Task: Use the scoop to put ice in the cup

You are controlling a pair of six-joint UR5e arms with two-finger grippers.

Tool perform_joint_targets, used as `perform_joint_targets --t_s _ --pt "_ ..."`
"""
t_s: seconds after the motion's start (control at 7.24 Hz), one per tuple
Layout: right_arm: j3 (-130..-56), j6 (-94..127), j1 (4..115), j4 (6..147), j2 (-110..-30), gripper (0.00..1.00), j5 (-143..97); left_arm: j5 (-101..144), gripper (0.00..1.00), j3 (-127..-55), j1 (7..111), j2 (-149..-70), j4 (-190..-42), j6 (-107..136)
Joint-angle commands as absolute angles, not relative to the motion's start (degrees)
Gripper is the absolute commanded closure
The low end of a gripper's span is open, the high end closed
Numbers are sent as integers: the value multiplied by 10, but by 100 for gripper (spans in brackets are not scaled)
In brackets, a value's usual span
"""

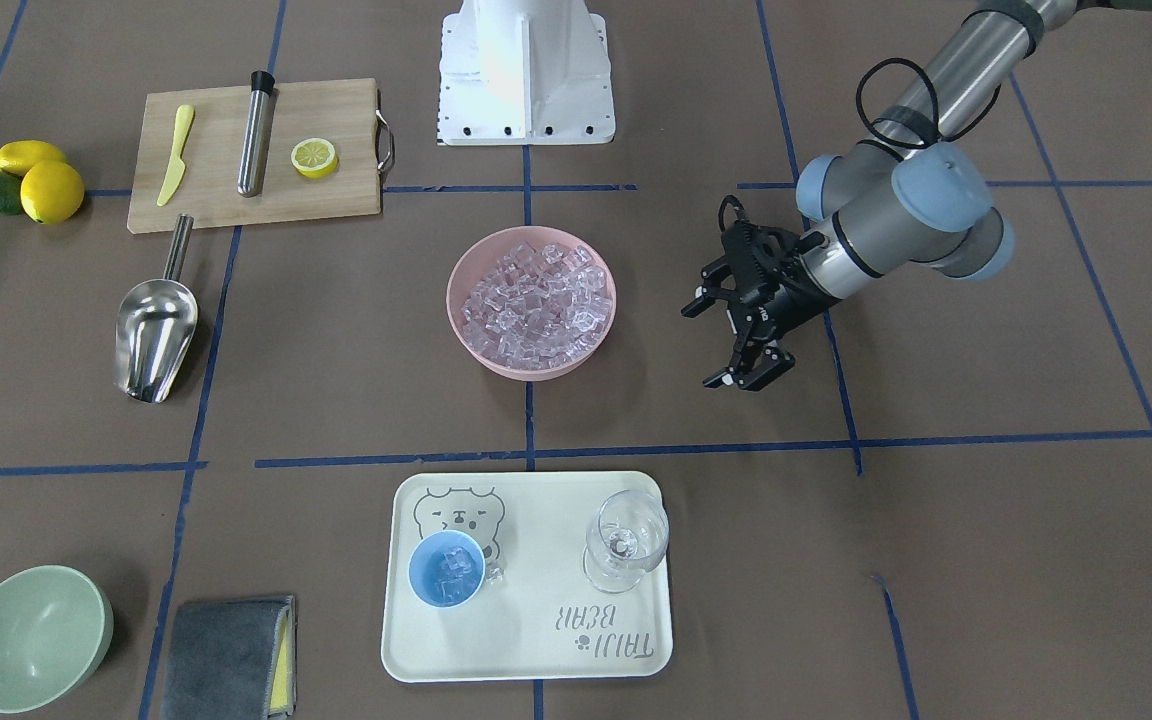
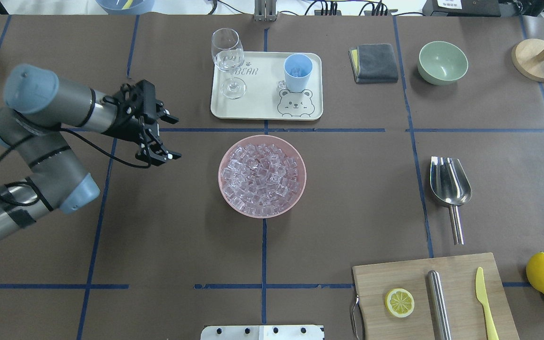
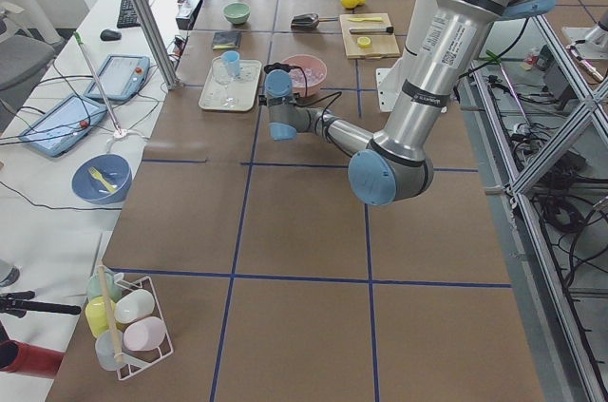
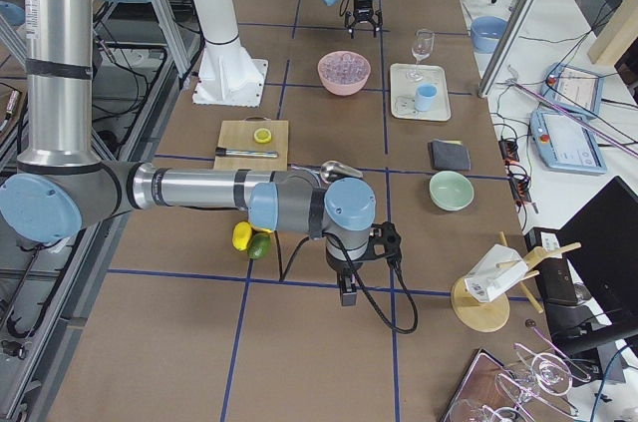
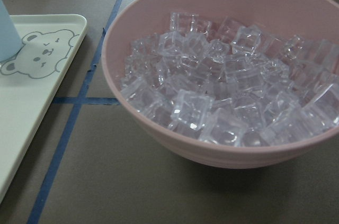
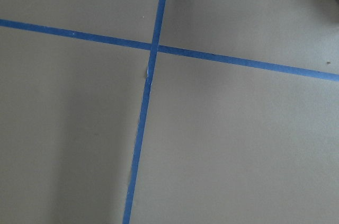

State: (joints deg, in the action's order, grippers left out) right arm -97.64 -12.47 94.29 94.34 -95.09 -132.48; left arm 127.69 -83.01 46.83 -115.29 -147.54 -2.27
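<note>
The steel scoop (image 1: 156,335) lies free on the table, apart from both grippers; it also shows in the overhead view (image 2: 449,182). The ice (image 1: 533,298) fills a pink bowl (image 2: 300,189) at the table's middle, seen close in the left wrist view (image 5: 222,107). The light-blue cup (image 1: 446,570) stands upright on a cream tray (image 1: 536,650) and holds a few cubes; one loose cube (image 1: 496,573) lies on the tray beside it. My left gripper (image 1: 711,345) is open and empty, beside the bowl and apart from it. My right gripper (image 4: 345,294) hangs low over bare table; it is open.
A clear wine glass (image 1: 624,540) stands on the tray. A wooden board (image 1: 336,195) holds a lemon half, a yellow knife and a steel cylinder. Lemons and an avocado (image 1: 31,180), a green bowl (image 1: 34,637) and a grey cloth (image 1: 231,655) lie around the edges.
</note>
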Motion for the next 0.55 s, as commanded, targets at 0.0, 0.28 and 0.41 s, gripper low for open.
perform_joint_targets --t_s 0.0,0.28,0.41 --pt "-984 -103 933 940 -951 0 -1327 1267 0 -896 570 -1139 -1316 -28" --pt "-984 -100 923 938 -951 0 -1326 1263 0 -911 633 -1078 -1268 -32" --pt "-984 -87 913 937 -950 0 -1325 1271 0 -914 687 -1057 -1226 -32"
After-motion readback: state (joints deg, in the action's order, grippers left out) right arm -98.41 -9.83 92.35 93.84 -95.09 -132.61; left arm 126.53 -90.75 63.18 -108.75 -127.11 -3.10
